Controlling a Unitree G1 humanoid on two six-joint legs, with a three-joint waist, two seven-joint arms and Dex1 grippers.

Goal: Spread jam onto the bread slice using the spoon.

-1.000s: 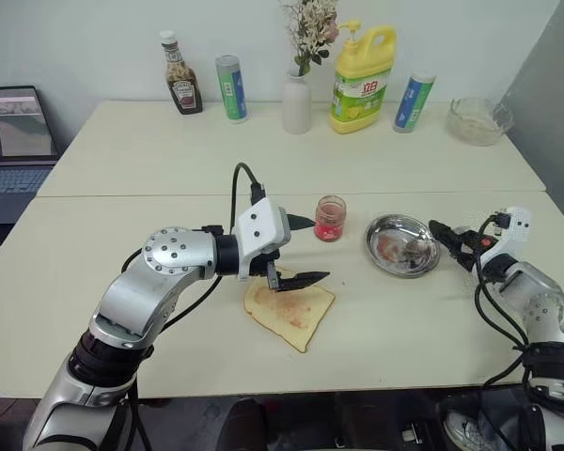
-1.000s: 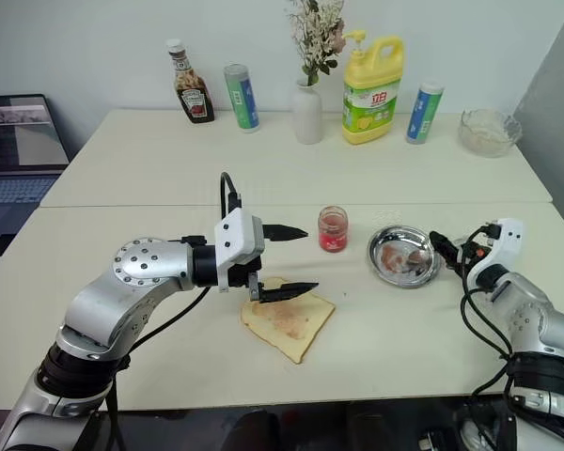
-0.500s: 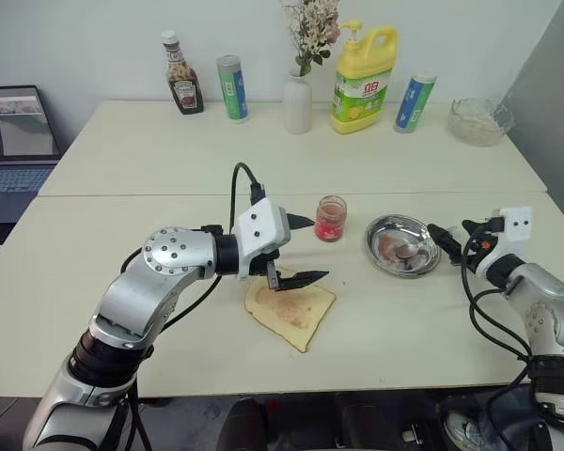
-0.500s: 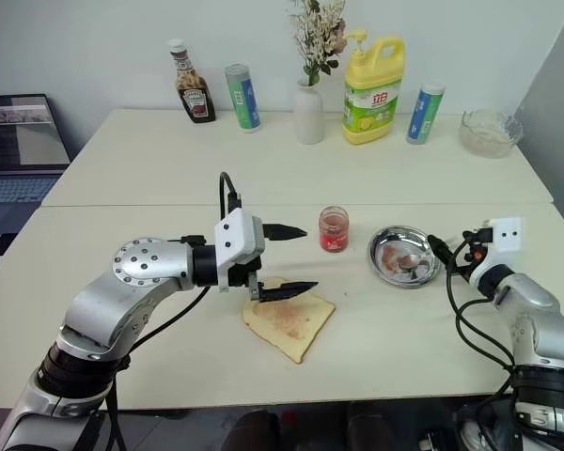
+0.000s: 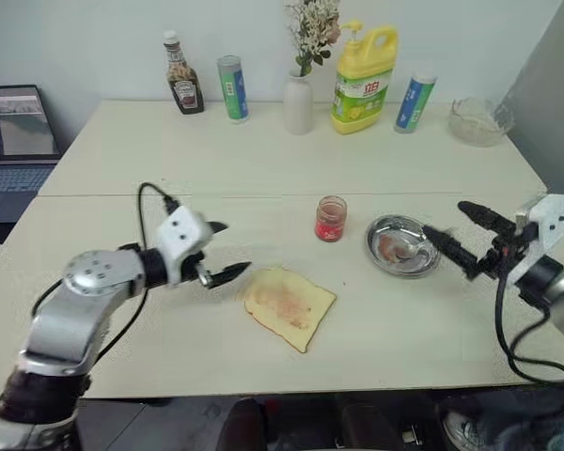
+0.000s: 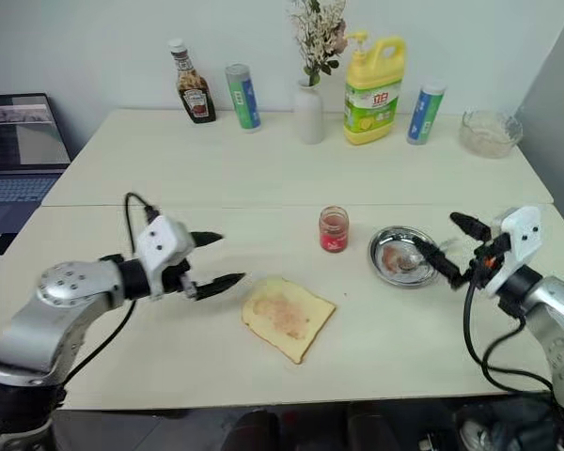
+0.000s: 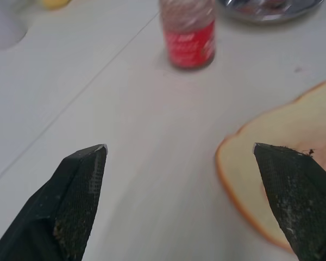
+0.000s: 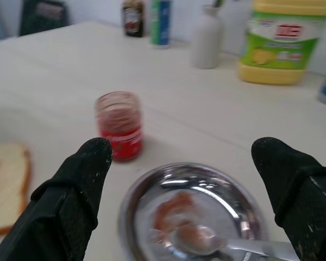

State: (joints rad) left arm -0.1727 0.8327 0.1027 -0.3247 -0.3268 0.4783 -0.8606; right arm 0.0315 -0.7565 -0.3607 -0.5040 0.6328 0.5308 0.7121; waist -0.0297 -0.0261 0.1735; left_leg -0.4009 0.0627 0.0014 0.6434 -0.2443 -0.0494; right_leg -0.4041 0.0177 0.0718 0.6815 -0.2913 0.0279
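Cream table (image 5: 113, 169) (two joined) by white wall (image 5: 94, 38), laptop (image 5: 17, 127) left.

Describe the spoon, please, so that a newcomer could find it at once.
On the near table, right of the bread slice and the jam jar, sits a round steel dish. The spoon lies inside it, small and silver, bowl smeared red.

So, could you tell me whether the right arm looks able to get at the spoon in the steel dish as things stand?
Probably yes. The spoon lies in the steel dish just ahead of the right gripper, whose fingers are open, and nothing sits between them.
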